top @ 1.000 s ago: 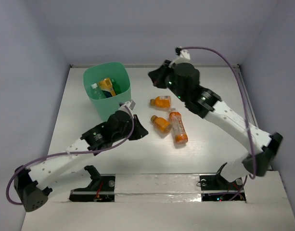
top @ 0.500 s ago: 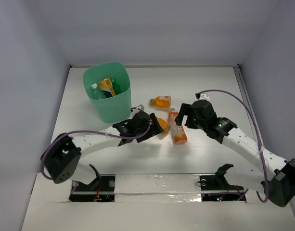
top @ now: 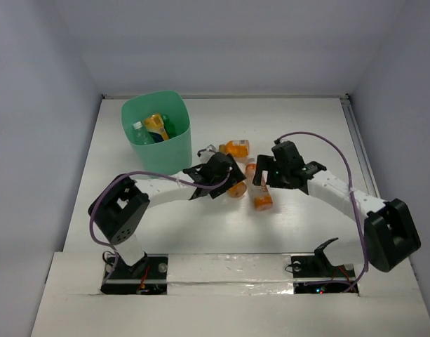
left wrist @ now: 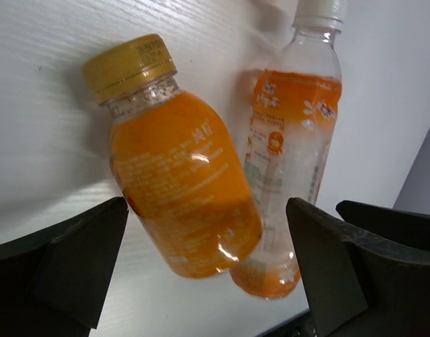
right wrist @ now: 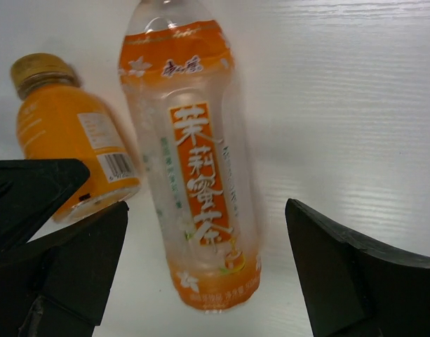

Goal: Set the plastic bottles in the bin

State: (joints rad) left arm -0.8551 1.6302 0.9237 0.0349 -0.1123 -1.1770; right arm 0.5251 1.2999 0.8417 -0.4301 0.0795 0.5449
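Note:
The mint-green bin point(top: 165, 156) stands at the back left with several bottles point(top: 154, 126) inside. Three orange plastic bottles lie on the table. A short gold-capped one point(left wrist: 179, 189) point(top: 237, 188) lies between the spread fingers of my open left gripper point(left wrist: 204, 263) point(top: 231, 181). A tall one with an orange label point(right wrist: 197, 182) point(top: 262, 199) lies between the fingers of my open right gripper point(right wrist: 204, 270) point(top: 260, 181). Neither bottle is gripped. The two bottles touch side by side. Another short bottle point(top: 236, 148) lies apart, behind them.
The two grippers are close together over the bottles; a left finger point(right wrist: 29, 189) shows in the right wrist view. White walls enclose the table at the back and sides. A raised strip point(top: 229, 270) runs along the near edge by the arm bases.
Both grippers went from shut to open. The left arm moved from beside the bin right to the short bottle. The right arm came down from the back to the tall bottle.

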